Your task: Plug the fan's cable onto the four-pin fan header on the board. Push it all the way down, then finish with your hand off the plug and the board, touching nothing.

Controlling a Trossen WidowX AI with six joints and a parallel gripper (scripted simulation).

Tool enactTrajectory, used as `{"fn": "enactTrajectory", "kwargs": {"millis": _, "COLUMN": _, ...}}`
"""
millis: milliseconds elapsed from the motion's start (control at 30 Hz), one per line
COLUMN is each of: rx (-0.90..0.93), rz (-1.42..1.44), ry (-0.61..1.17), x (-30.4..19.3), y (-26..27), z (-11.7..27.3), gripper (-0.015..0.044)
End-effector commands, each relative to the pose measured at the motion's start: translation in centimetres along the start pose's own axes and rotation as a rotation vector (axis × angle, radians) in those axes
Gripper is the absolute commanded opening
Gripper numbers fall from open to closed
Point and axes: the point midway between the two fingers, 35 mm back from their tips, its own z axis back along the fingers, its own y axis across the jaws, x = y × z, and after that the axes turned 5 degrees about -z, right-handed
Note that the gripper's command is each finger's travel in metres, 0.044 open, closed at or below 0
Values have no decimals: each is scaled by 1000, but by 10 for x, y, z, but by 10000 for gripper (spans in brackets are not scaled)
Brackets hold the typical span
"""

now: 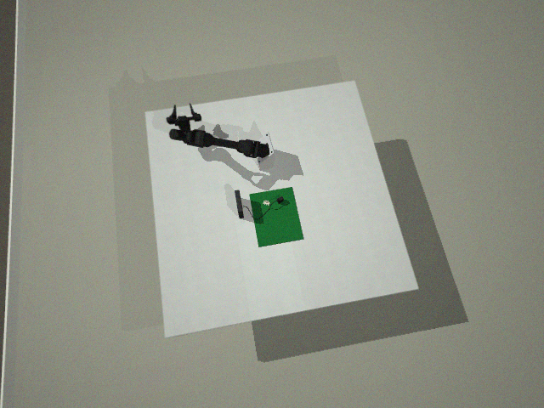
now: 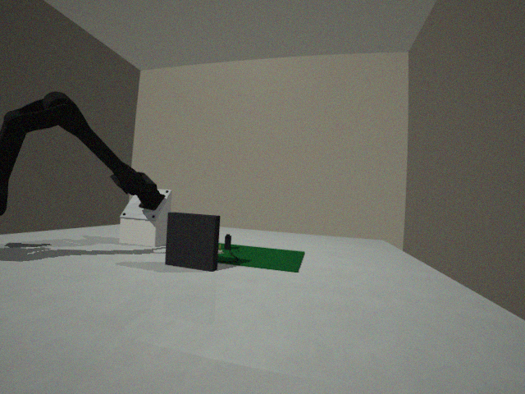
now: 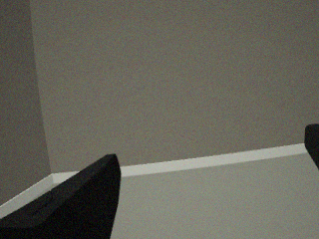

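Gripper (image 1: 182, 113) jaws spread wide, holding and touching nothing, well apart from the plug (image 1: 280, 200)

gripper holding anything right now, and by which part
Nothing is held. The gripper is open, near the table's far corner, well away from the plug standing on the board.

Hidden and cut off
The header (image 1: 265, 202) was too small to count pins — the exterior view cropped the tool, the fan (image 2: 193, 241) hid board (image 2: 271, 258).
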Motion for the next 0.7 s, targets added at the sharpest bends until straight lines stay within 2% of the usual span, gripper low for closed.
{"fn": "enactTrajectory", "kwargs": {"millis": 0, "rx": 0, "rz": 0, "ry": 0, "x": 0, "y": 0, "z": 0, "gripper": 426}}
{"fn": "enactTrajectory", "kwargs": {"millis": 133, "rx": 11, "rz": 23, "ry": 21, "x": -6, "y": 3, "z": 6, "gripper": 440}}
{"fn": "enactTrajectory", "kwargs": {"millis": 233, "rx": 45, "rz": 91, "ry": 82, "x": -23, "y": 10, "z": 25, "gripper": 440}}
{"fn": "enactTrajectory", "kwargs": {"millis": 333, "rx": 99, "rz": 179, "ry": 160, "x": -43, "y": 19, "z": 53, "gripper": 440}}
{"fn": "enactTrajectory", "kwargs": {"millis": 667, "rx": 407, "rz": 226, "ry": 387, "x": -41, "y": 102, "z": 171, "gripper": 440}}
